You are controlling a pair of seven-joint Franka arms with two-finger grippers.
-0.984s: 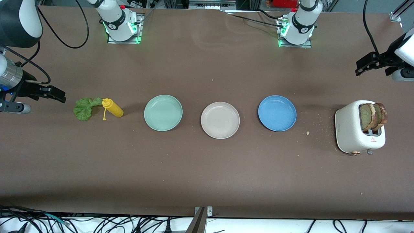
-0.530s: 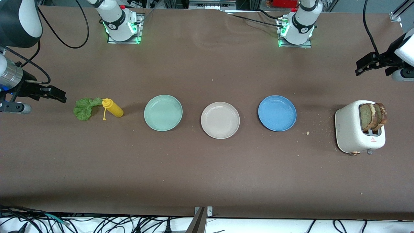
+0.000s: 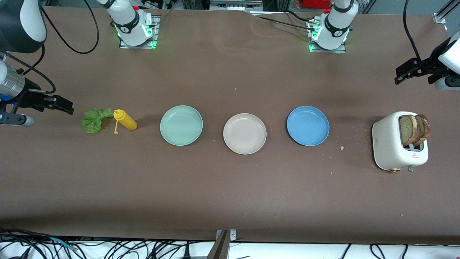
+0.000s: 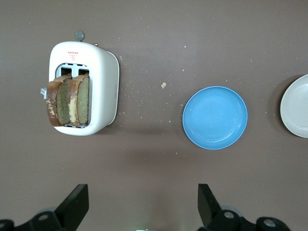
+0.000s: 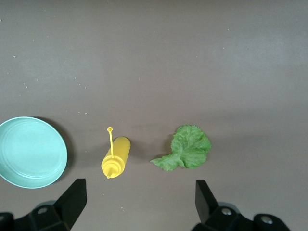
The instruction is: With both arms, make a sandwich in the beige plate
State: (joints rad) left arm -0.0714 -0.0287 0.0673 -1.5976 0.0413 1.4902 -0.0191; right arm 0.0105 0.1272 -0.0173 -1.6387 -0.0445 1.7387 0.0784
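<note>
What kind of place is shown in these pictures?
Probably a robotics lab set up as a mock kitchen: two arm bases bolted to a brown table, loose cables at its edge, a toaster.

Almost nothing differs between the earlier pictures and this one. The one visible change is small: the right arm's upper part (image 3: 21,21), at the top corner of the front view, sits a trace nearer the picture's edge than a second ago. No object on the table shows any shift in place, and neither gripper shows a change in its opening.
</note>
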